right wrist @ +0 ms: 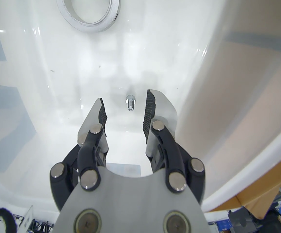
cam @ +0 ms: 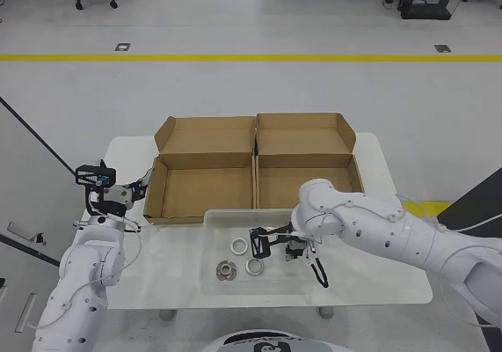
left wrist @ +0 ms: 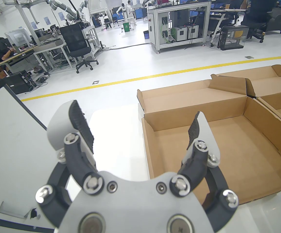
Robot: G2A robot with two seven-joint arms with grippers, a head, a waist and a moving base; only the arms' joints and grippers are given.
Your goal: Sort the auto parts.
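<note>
Broadly, the white bench (cam: 374, 167) is carrying everything, with two open cardboard boxes sitting side by side along its far half, the left box (cam: 200, 189) and the right box (cam: 303, 185) both showing bare floors. At six o'clock from the boxes a clear plastic bin (cam: 233, 214) is sitting with its far rim touching them. The left hand (left wrist: 136, 109) is hovering at nine o'clock from the left box, its fingers spread wide and holding nothing. The right hand (right wrist: 126, 96) is reaching down inside the bin, its fingers standing partly apart and gripping nothing. At nine o'clock from it in the top view two metal rings (cam: 238, 246) and a flanged hub part (cam: 224, 269) are lying on the bin floor. Smallest of all, a short steel bolt (right wrist: 130, 103) is standing upright on its head between the right hand's ribbed pads (right wrist: 148, 109), touching neither, with one ring (right wrist: 92, 27) lying well beyond it. The bolt is probably going to feel light and stiff but slippery, likely tipping or skating on the slick plastic. Closing squarely across the threaded shank just above the head looks like the surest hold, since the threads should be biting into the pads.
</note>
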